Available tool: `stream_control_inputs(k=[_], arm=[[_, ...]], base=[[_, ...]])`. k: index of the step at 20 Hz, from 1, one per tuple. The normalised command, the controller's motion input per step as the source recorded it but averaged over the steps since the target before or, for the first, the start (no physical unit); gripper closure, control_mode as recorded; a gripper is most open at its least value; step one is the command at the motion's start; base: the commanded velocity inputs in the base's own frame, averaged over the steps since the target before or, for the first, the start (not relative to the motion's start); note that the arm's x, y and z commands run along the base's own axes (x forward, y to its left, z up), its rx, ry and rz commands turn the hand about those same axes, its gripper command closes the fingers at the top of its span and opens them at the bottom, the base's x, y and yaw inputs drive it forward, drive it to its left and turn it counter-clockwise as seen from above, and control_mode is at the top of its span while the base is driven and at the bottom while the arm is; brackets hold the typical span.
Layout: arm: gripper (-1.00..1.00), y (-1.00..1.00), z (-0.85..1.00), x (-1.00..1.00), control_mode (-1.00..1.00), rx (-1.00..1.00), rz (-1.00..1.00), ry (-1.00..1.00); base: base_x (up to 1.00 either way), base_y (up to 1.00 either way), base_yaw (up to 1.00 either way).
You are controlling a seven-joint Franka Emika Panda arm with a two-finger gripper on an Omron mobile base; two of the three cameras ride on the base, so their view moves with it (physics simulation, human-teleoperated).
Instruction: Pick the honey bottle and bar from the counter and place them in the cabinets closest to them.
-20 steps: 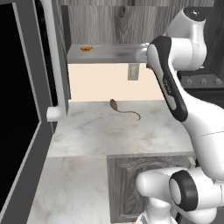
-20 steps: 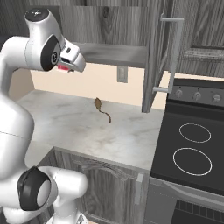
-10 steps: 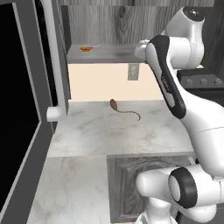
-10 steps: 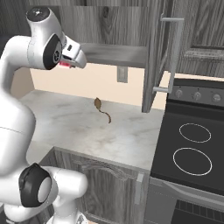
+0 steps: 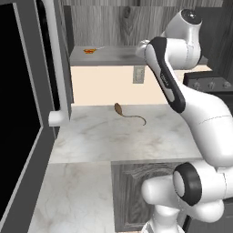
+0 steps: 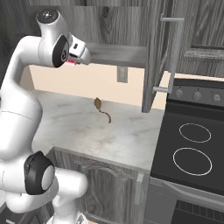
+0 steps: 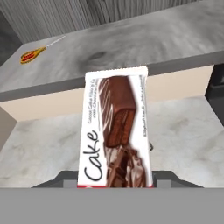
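Note:
My gripper (image 7: 114, 178) is shut on the bar (image 7: 116, 131), a flat white packet printed with a brown cake picture, held lengthwise in front of the hand. It hangs just before the front edge of the open upper cabinet's grey shelf (image 7: 131, 43), above the marbled counter (image 5: 104, 136). In the right base view the gripper (image 6: 84, 54) sits level with that shelf (image 6: 118, 54), at its left end. The honey bottle is out of view.
A small yellow-red thing with a thin tail (image 7: 33, 55) lies at the shelf's back left. A brown teardrop thing with a long tail (image 5: 120, 108) lies on the counter. Open cabinet doors (image 6: 168, 57) (image 5: 57, 63) flank the shelf; a black stovetop (image 6: 192, 148) lies to the right.
The hand with the bar has moved a little closer to the cabinet shelf. Nothing else has moved.

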Motion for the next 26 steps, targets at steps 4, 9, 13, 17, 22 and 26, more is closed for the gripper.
stream_control_inputs(k=[4, 9, 13, 17, 22, 26], arm=[[1.00, 0.00, 0.00, 0.55, -1.00, 0.00, 0.02, 0.00], [1.00, 0.00, 0.00, 0.55, -1.00, 0.00, 0.02, -0.01], [1.00, 0.00, 0.00, 0.59, -1.00, 0.00, 0.02, -0.02], [1.00, 0.00, 0.00, 0.57, -1.00, 0.00, 0.02, -0.02], [1.00, 0.00, 0.00, 0.58, -1.00, 0.00, 0.02, -0.01], [1.00, 0.00, 0.00, 0.56, -1.00, 0.00, 0.02, 0.00]], base=[[0.00, 0.00, 0.00], [0.00, 0.00, 0.00], [0.00, 0.00, 0.00], [0.00, 0.00, 0.00], [0.00, 0.00, 0.00], [0.00, 0.00, 0.00]])
